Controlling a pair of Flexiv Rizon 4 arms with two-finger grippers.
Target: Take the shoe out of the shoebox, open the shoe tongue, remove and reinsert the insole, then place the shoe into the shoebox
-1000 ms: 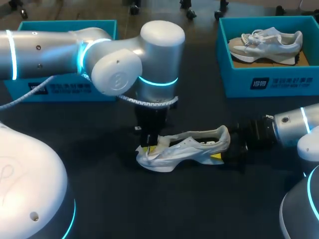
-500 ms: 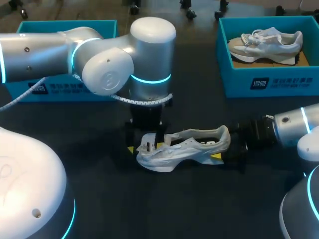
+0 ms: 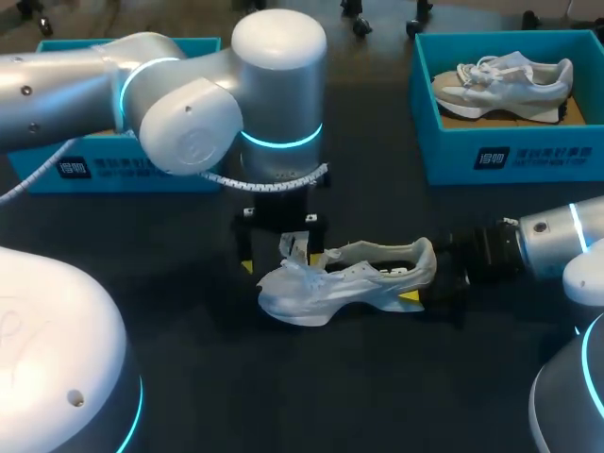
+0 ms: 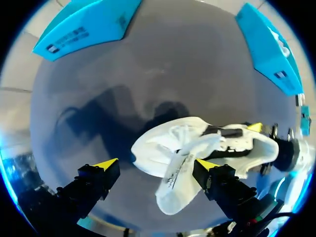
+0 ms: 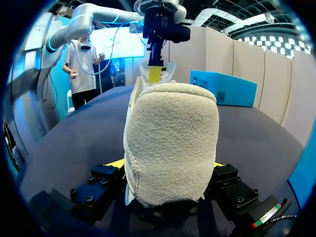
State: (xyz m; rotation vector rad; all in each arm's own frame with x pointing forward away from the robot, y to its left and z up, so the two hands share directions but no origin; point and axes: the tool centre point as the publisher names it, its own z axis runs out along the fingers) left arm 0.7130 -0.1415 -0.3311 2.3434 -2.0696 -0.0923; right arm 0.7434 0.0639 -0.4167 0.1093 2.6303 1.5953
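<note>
Shoe is lying out on the worktop, mid-scene, sole down. It's sitting well apart from both blue boxes: one far left, one far right that's holding a second shoe. Its long axis is running left–right, toe left, heel right.

Right jaws, entering from the right along that axis, are clamping the heel. A yellow tip is pressing on each side of it, so that end is being pinned.

Left arm is hanging straight down over the toe end. Its jaws are standing wide open and gripping nothing, with the gap lined up along the shoe's long axis. The tongue is sticking up between the two fingers, just beside the heel-side finger and well apart from the toe-side one. Can't tell if it's touching that finger.

My read: we're sitting in the tongue-opening step, and the insole work is not yet done. Can't tell from here whether the insole is in.

The left arm is nearer the tongue, and the right is acting as the vice. The next move is hinging on that offset. The shoe's opening is lying to the right of the left jaws, so they'd be needing to shift right along the axis.

Risk: the tongue flopping back over the opening.
</note>
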